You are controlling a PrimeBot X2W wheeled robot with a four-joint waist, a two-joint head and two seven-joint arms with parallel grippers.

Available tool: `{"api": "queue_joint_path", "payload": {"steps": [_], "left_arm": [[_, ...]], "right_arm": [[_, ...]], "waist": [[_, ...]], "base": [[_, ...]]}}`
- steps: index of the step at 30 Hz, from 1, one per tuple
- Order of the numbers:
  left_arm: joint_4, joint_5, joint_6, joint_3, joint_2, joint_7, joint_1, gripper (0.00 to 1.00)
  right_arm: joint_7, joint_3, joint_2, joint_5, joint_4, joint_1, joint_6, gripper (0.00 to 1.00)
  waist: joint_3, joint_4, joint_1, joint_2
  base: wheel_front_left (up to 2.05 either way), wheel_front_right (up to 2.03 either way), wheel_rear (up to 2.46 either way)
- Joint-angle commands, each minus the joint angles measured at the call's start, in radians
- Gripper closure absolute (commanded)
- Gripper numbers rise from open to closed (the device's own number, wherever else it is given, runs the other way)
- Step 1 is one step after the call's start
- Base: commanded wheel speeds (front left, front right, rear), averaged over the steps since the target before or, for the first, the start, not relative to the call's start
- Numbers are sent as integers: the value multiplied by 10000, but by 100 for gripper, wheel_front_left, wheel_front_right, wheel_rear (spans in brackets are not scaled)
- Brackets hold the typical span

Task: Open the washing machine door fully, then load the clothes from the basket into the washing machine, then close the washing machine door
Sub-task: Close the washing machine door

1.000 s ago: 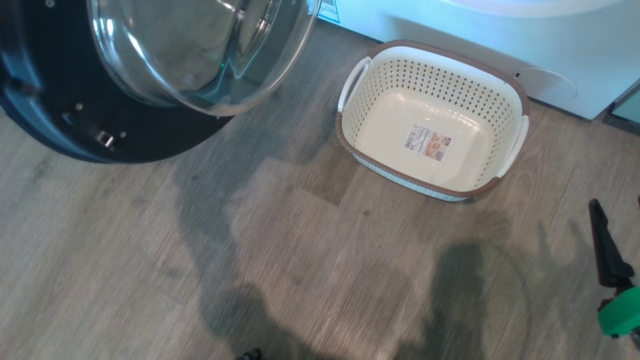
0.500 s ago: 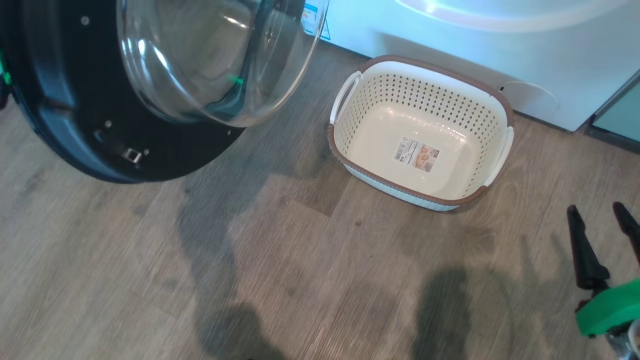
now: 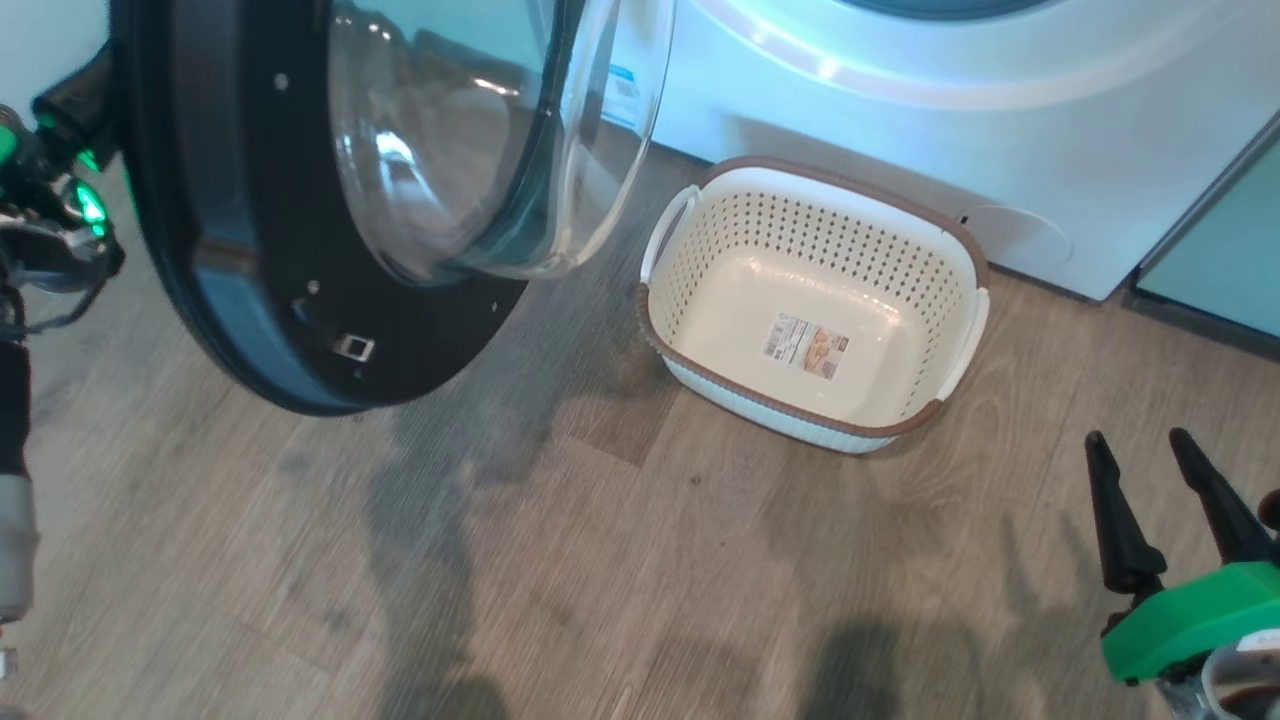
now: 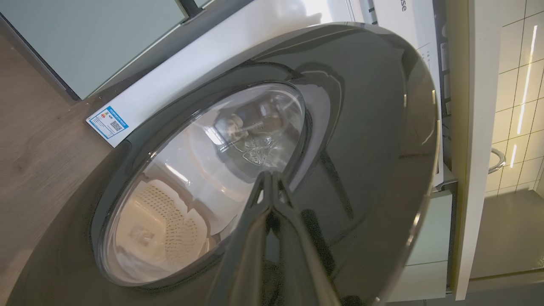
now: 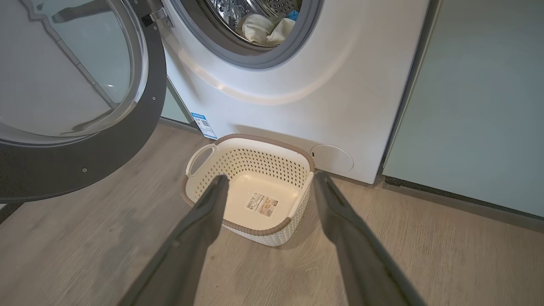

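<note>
— On the floor before the washing machine (image 3: 900, 140), the basket (image 3: 800, 225) sits bare, with just a label (image 3: 806, 348) on its bottom. So where are the clothes?

— Inside the drum (image 5: 225, 10). The right wrist view catches the clothes (image 5: 263, 27) as pale fabric lying just behind the lower lip of the opening, with a scrap of blue beside it. Loading looks finished to me.

— And the washing machine door (image 3: 300, 300)?

— Swung wide to the left, its glass bowl bulging toward the basket. The black rim hangs above the floor (image 3: 600, 560), beside the basket but apart from it.

— Why is the left arm tucked behind it?

— Closing is the step left, I judge. The left fingers (image 4: 255, 229) are pressed together into one narrow wedge, tips at the door's glossy outer face near the edge of the glass. A shut pair makes a stiff pusher. Whether the tips touch the door I cannot tell, because the reflections muddle it.

— And the right fingers (image 3: 1120, 520)?

— Spread apart, holding nothing, low at the right and well apart from the door. I reckon they wait there to keep out of its swing.

— Any risk?

— The fabric near the lip could catch in the seal.
</note>
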Motion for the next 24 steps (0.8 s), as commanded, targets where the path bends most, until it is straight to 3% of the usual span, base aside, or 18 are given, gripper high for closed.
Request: {"api": "queue_joint_path", "payload": {"steps": [1, 24], "left_arm": [[-500, -118, -94, 255, 457, 166, -64, 100], [-1673, -439, -158, -296, -900, 249, 633, 100]], "right_arm": [[-196, 231, -28, 86, -237, -368, -29, 0], [-781, 404, 371, 209, 555, -446, -29, 0]], "waist": [[-131, -62, 0, -1], [-741, -965, 0, -1]], "base": [[0, 0, 0], [0, 0, 0]]}}
